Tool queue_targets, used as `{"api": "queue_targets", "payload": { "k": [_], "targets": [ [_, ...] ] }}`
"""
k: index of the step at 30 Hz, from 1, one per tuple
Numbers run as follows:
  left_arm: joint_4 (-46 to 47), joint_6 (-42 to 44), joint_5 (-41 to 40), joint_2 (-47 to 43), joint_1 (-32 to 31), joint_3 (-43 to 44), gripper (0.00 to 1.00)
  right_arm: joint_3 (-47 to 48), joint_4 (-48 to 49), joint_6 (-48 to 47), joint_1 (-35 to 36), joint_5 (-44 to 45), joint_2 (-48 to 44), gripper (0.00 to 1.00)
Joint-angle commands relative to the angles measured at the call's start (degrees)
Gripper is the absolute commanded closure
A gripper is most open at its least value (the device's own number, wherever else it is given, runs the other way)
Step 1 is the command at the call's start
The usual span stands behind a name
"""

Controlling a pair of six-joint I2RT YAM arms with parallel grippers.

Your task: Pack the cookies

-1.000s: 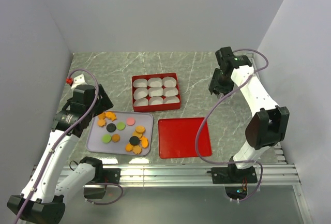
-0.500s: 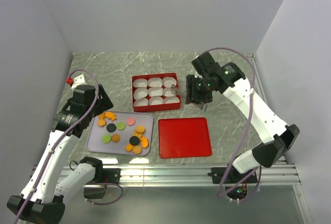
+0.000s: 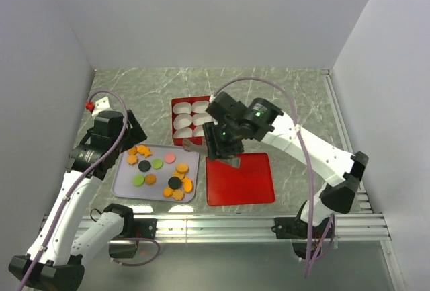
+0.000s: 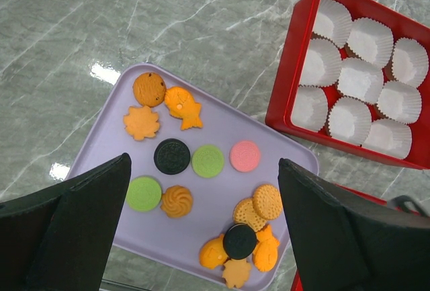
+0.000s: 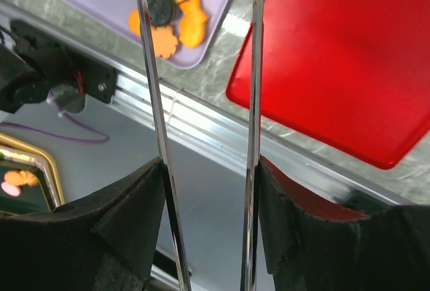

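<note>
Grey marbled tabletop (image 3: 295, 89): cookies (image 4: 173, 156) lie beneath our wide-open, empty left fingers (image 4: 74, 224); right fingers (image 5: 252, 69) half-parted, empty. Probably light, brittle; we'd pinch edges.

Your right arm has swung in from the far right of the table, carrying the right gripper (image 3: 209, 154) across the red box of white paper cups (image 3: 176, 105), whose right-hand cups it now hides. Below its parted, empty fingers you now have the lavender plastic tray (image 3: 121, 182) edge and the flat red square lid (image 3: 245, 182).
</note>
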Motion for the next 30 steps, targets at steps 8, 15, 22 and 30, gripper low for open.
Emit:
{"api": "queue_targets", "payload": {
  "k": [8, 15, 22, 30],
  "targets": [
    [1.65, -0.73, -0.99, -1.52, -0.18, -0.35, 0.02, 5.26, 2.71, 3.11, 5.64, -2.20, 8.45, 0.39],
    [1.56, -0.91, -1.25, -1.69, -0.17, -0.35, 0.03, 7.20, 1.74, 3.10, 6.61, -2.20, 12.76, 0.38],
    [1.47, -1.08, -1.52, -1.78, -0.17, -0.35, 0.03, 7.02, 1.65, 2.67, 6.70, -3.61, 15.67, 0.38],
    [1.38, -1.17, -1.69, -1.87, -0.17, -0.35, 0.03, 7.20, 1.65, 2.32, 6.96, -4.84, 18.83, 0.38]
  ]
}}
